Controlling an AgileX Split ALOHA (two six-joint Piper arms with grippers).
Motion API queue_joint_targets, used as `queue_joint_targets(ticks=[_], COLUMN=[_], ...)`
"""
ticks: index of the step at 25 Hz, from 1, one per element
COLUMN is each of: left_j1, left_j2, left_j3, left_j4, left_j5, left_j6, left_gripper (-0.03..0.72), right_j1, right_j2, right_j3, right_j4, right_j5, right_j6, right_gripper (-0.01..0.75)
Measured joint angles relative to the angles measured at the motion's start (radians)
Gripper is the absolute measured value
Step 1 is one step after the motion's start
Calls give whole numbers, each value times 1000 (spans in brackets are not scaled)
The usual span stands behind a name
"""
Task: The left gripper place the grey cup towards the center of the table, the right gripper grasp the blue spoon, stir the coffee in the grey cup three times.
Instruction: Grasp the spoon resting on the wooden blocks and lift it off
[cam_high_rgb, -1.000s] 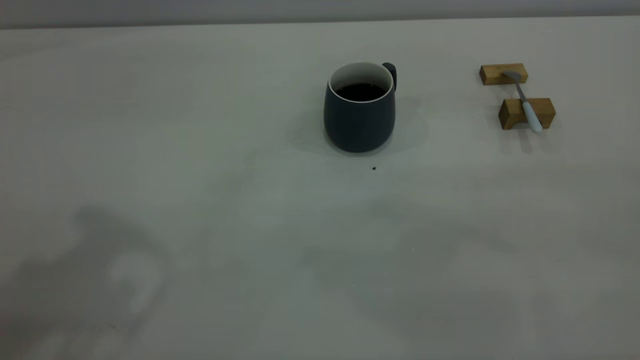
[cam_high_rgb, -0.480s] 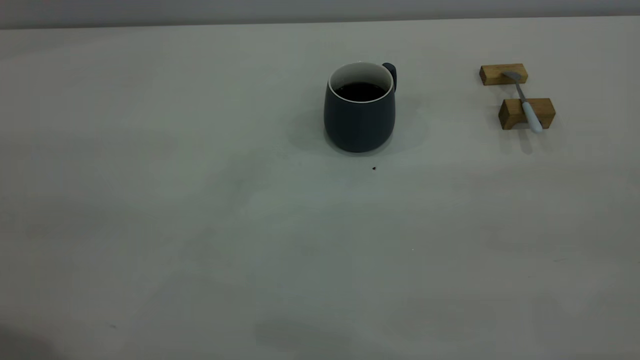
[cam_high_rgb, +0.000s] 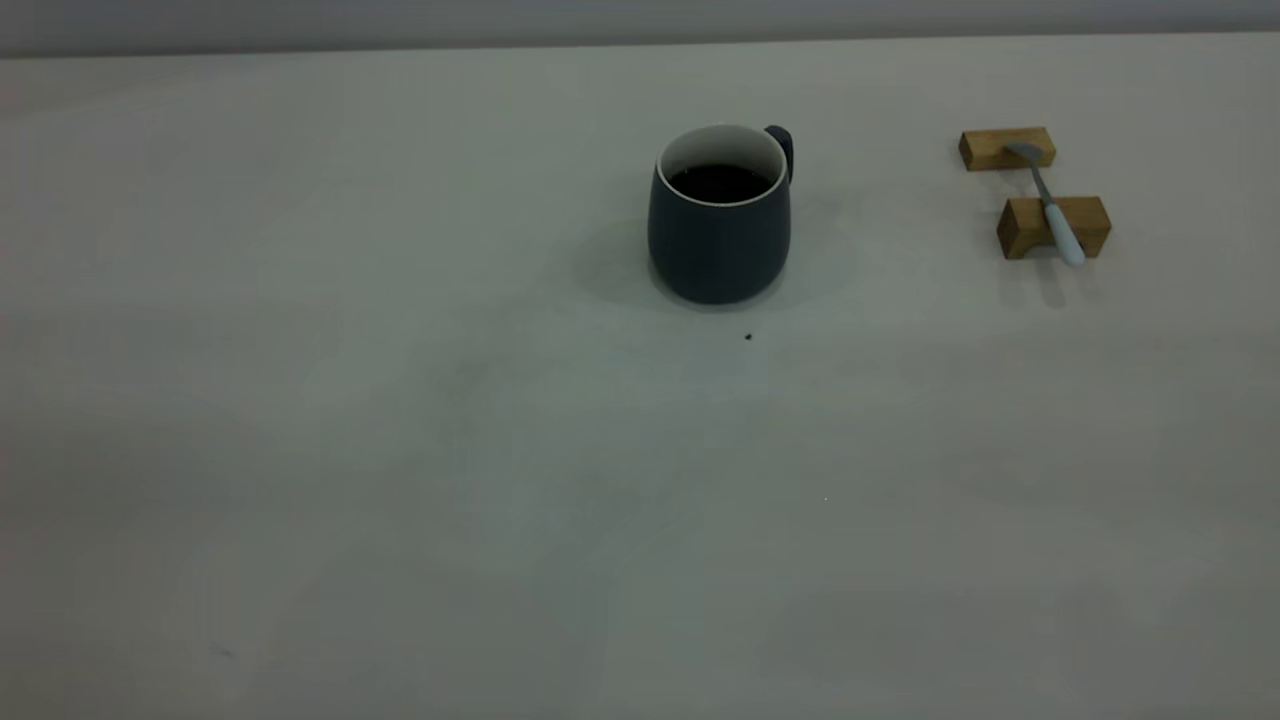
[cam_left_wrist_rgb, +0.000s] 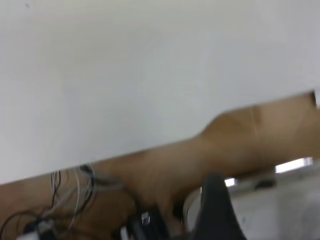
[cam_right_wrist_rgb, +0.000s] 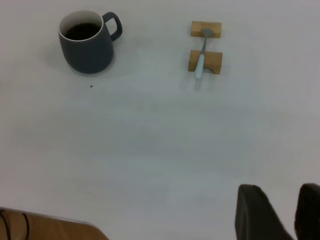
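The grey cup (cam_high_rgb: 718, 240) stands upright near the middle of the table (cam_high_rgb: 400, 450), handle to the far side, with dark coffee (cam_high_rgb: 720, 183) inside. Off to its right, the blue spoon (cam_high_rgb: 1050, 205) lies across two wooden blocks. No gripper appears in the exterior view. The right wrist view shows the cup (cam_right_wrist_rgb: 87, 50) and the spoon (cam_right_wrist_rgb: 201, 60) far from my right gripper (cam_right_wrist_rgb: 280, 192), whose fingertips stand apart with nothing between them. Of my left gripper only one dark finger (cam_left_wrist_rgb: 216, 210) shows, beyond the table's edge.
Two small wooden blocks (cam_high_rgb: 1005, 148) (cam_high_rgb: 1075, 225) carry the spoon at the back right. A tiny dark speck (cam_high_rgb: 748, 337) lies just in front of the cup. In the left wrist view, cables (cam_left_wrist_rgb: 75, 185) and a brown floor (cam_left_wrist_rgb: 260, 130) lie past the table's edge.
The arm shadows on the near part of the table, strong at lower left a second ago, have slid off and faded. Cup and spoon have not moved.
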Motion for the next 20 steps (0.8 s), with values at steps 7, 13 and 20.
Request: queue_joint_targets(ticks=[7, 13, 20], left_j1=[238, 273, 273], left_j2=[-222, -350, -350], left_j3=[0, 0, 0], left_j4=[3, 2, 2], left_j5=[10, 28, 26], left_j6=[0, 0, 0], left_gripper=[585, 585, 585], right_j1=[0, 0, 0], right_j2=[0, 0, 0], right_j3=[0, 0, 0], right_j4=[0, 0, 0], right_j5=[0, 0, 0], right_j6=[0, 0, 0], right_gripper=[237, 237, 237])
